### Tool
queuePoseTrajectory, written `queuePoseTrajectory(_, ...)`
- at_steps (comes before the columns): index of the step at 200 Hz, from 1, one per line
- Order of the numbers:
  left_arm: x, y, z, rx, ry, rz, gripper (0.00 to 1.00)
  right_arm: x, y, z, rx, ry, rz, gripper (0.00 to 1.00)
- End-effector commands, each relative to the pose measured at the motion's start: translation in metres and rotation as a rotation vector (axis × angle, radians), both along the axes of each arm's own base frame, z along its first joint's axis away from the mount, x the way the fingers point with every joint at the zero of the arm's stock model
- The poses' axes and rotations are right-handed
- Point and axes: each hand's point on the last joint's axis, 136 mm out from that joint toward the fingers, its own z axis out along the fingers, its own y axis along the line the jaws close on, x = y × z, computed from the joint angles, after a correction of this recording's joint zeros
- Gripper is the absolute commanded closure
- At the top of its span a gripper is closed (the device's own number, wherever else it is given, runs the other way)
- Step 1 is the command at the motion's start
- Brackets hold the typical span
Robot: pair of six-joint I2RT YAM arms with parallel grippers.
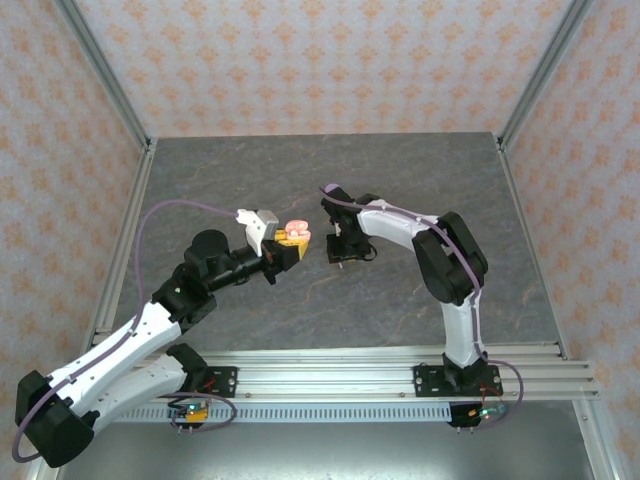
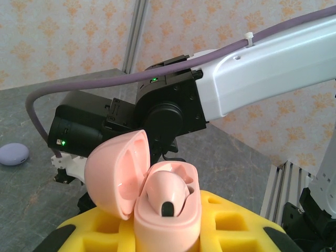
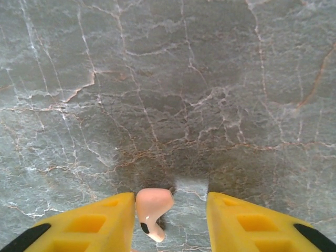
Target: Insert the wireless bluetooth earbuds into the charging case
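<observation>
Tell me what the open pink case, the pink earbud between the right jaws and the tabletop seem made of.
Open pale pink round charging case: looks like moulded plastic, satin-smooth, with soft highlights inside the lid. Small pale pink stemmed earbud: glossy hard plastic, by its sharp glint. Grey veined tabletop: marble-patterned, matte; stone or printed laminate, cannot tell.

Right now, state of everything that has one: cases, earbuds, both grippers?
Pale pink round charging case: lid open, held by left gripper.
Pale pink stemmed earbud: seated in that case.
Second pale pink earbud: outside the case, between right gripper fingers, unclamped.
Lilac round case: closed, on the table.
Left gripper: shut on the pink case.
Right gripper: open.
</observation>
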Motion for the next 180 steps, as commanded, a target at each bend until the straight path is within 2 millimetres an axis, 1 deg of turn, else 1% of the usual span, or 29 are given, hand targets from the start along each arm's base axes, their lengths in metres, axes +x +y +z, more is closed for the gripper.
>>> queuePoseTrajectory(1, 0.001, 0.001, 0.015, -0.023, -0.032, 0.003, 0.96, 0.002, -0.005, -0.003, -0.075, -0.009, 0.009, 0.58)
queuePoseTrajectory(49, 0.001, 0.001, 0.015, -0.021, -0.033, 0.002, 0.96, 0.007, 0.007, 0.0, -0.085, -0.04, 0.014, 0.58)
queuePoseTrajectory(69, 0.001, 0.002, 0.016, -0.023, -0.036, 0.003, 0.96, 0.009, 0.008, 0.0, -0.098, -0.048, 0.015, 0.59)
queuePoseTrajectory(77, 0.0, 0.002, 0.016, -0.023, -0.036, 0.002, 0.96, 0.01, 0.009, -0.001, -0.097, -0.049, 0.016, 0.61)
queuePoseTrajectory(102, 0.0, 0.002, 0.016, -0.021, -0.035, 0.002, 0.96, 0.01, 0.008, -0.002, -0.106, -0.047, 0.019, 0.65)
queuePoseTrajectory(180, 0.001, 0.002, 0.016, -0.018, -0.035, 0.004, 0.96, 0.004, -0.002, -0.004, -0.159, -0.033, 0.049, 0.65)
